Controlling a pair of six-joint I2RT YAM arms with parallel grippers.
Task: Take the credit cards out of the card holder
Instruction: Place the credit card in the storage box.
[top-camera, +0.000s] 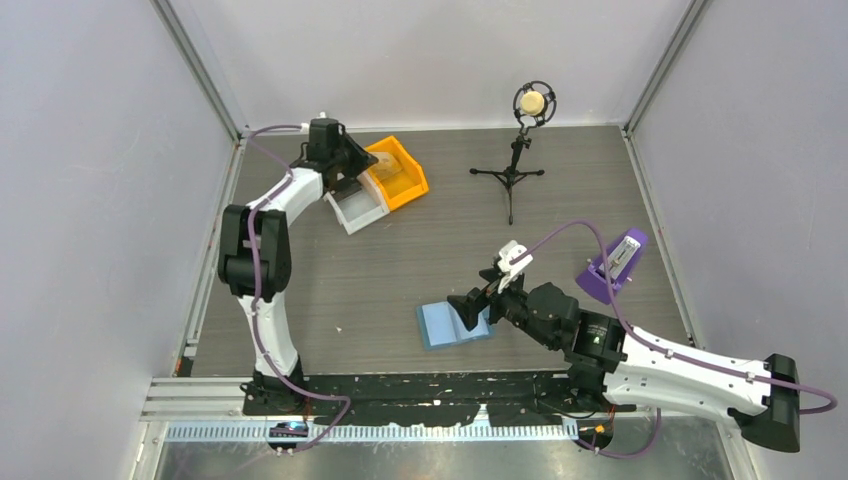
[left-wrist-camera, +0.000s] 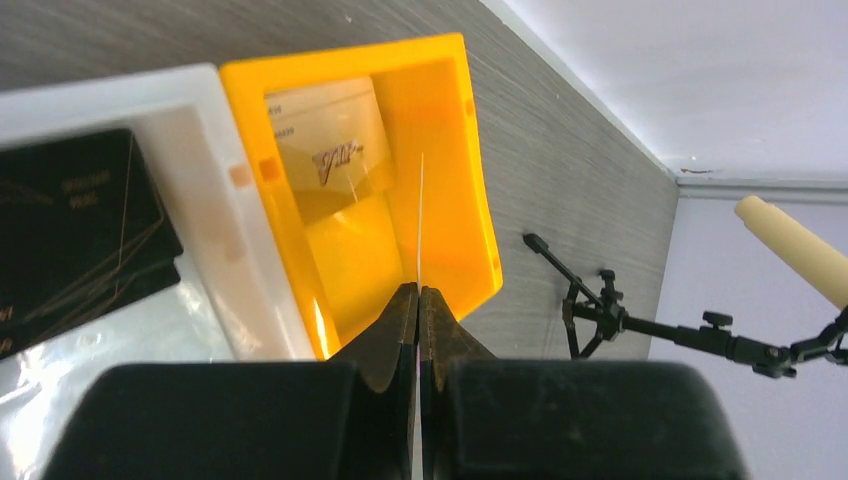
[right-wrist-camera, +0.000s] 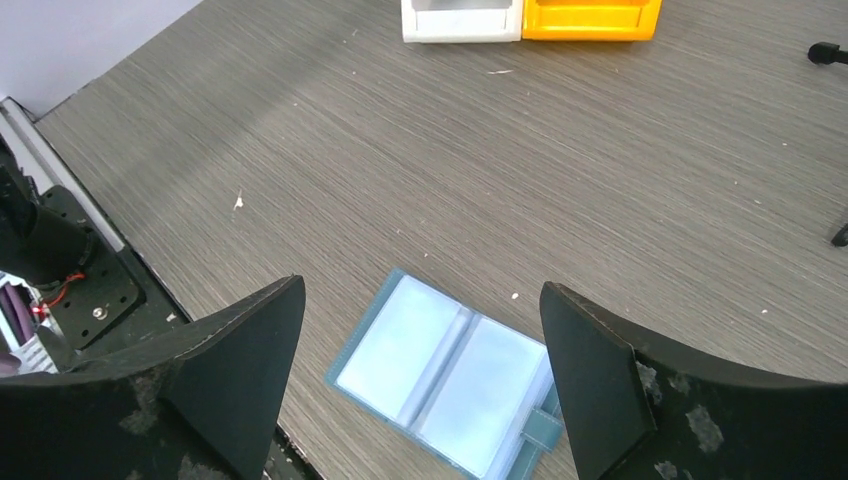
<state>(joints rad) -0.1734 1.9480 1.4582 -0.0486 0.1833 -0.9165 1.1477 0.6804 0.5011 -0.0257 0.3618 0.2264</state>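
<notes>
**One side pinching, the other spread wide**

From the top view, my left arm reaches to the far left part of the counter (top-camera: 400, 270). My left tool (top-camera: 348, 188) hangs there over two bins that stand touching each other, a white bin (top-camera: 360, 212) and an orange bin (top-camera: 410, 185). My right tool (top-camera: 475, 292) is well above the card holder (top-camera: 445, 325), which lies opened flat on the near middle of the counter. A microphone stand (top-camera: 512, 170) is at the far side and a purple stand (top-camera: 605, 275) is at the right, both well apart from the holder.

In the left wrist view, my left tool is closed tight on a thin card (left-wrist-camera: 420, 215). I see only its pale edge, which rises from the fingertips over the orange bin, and I cannot tell its colour. A tan card (left-wrist-camera: 325, 160) leans inside the orange bin. A black card (left-wrist-camera: 80, 230) lies in the white bin.

In the right wrist view, my right tool is fully spread and holds nothing. The light-blue holder lies between and below the two fingers, with both pale pockets facing up and a small tab at its near right edge. The fingers do not touch it.
</notes>
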